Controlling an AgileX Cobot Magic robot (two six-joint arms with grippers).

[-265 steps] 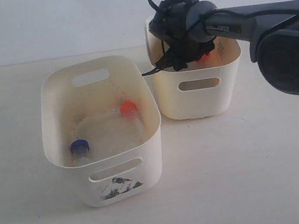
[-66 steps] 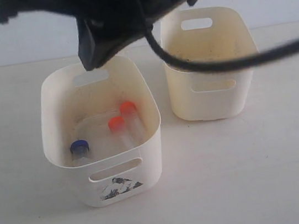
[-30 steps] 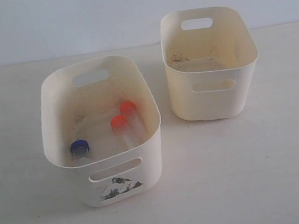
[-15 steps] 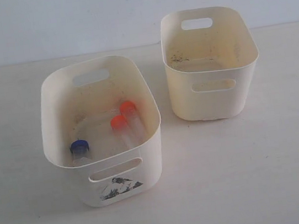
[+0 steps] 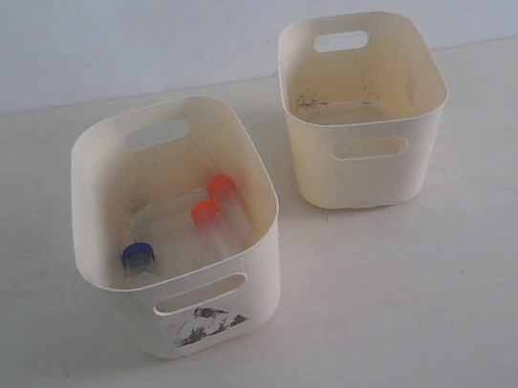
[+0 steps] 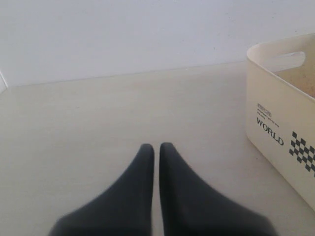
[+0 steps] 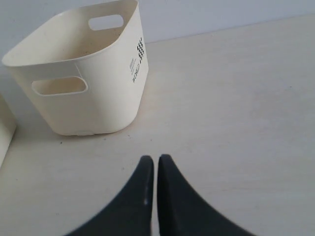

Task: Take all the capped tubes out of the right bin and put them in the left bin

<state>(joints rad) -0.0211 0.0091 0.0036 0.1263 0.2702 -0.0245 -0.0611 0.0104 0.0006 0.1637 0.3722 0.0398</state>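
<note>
The left bin (image 5: 257,286), the larger one with a black sticker under its front slot, holds three capped tubes lying inside: a blue-capped one (image 5: 138,256) and two orange-capped ones (image 5: 206,212) (image 5: 221,186) side by side. The smaller right bin (image 5: 373,178) (image 7: 88,108) shows only dark specks on its floor. Neither arm appears in the exterior view. My left gripper (image 6: 156,146) is shut and empty above bare table. My right gripper (image 7: 156,158) is also shut and empty, off to the right of the right bin.
A cream bin wall printed WORLD with a checker pattern (image 6: 283,132) stands beside the left gripper; which bin it is I cannot tell. A sliver of another bin (image 7: 4,132) shows beside the right bin. A pale wall rises behind the light table (image 5: 429,305).
The right arm has left the exterior view. A second orange-capped tube now lies in the left bin, and the right bin stands slightly shifted. Nothing moved in the last second.
</note>
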